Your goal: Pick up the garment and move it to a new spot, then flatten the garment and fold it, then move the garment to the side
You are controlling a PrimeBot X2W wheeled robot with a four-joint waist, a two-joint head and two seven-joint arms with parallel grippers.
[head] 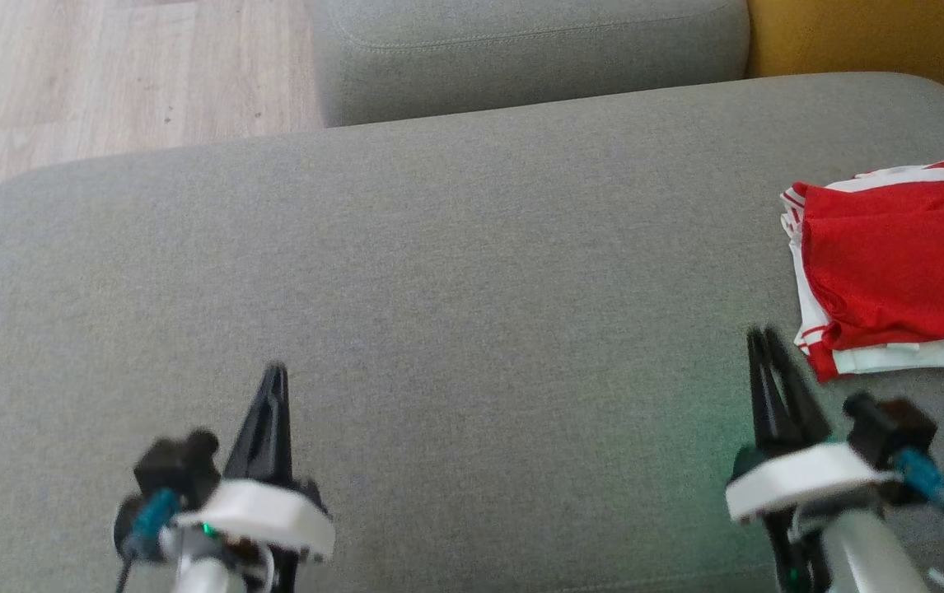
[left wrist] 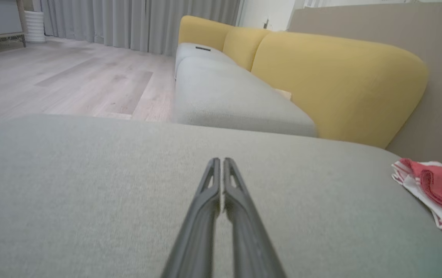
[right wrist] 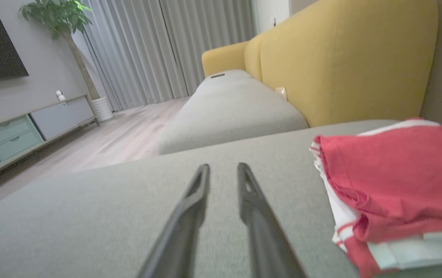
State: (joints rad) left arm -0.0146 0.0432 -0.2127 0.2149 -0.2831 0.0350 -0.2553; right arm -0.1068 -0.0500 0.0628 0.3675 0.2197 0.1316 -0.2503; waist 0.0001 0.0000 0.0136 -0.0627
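A red garment with white trim (head: 892, 263) lies folded at the right edge of the grey cushion (head: 439, 272). It also shows in the left wrist view as the garment (left wrist: 437, 185) at far right and in the right wrist view as the garment (right wrist: 394, 177) just right of the fingers. My right gripper (head: 763, 333) hovers just left of the garment's near corner; in the right wrist view the gripper (right wrist: 224, 166) has a narrow gap between its tips and holds nothing. My left gripper (head: 276, 371) is over the bare cushion at lower left, and in its wrist view the gripper (left wrist: 219, 160) is shut and empty.
A second grey seat (head: 521, 58) adjoins the cushion's far side, with a yellow backrest (head: 867, 33) at the far right. Wooden floor (head: 109, 74) lies beyond the cushion's left far edge. A low cabinet (right wrist: 20, 131) and a potted plant (right wrist: 59, 15) stand across the room.
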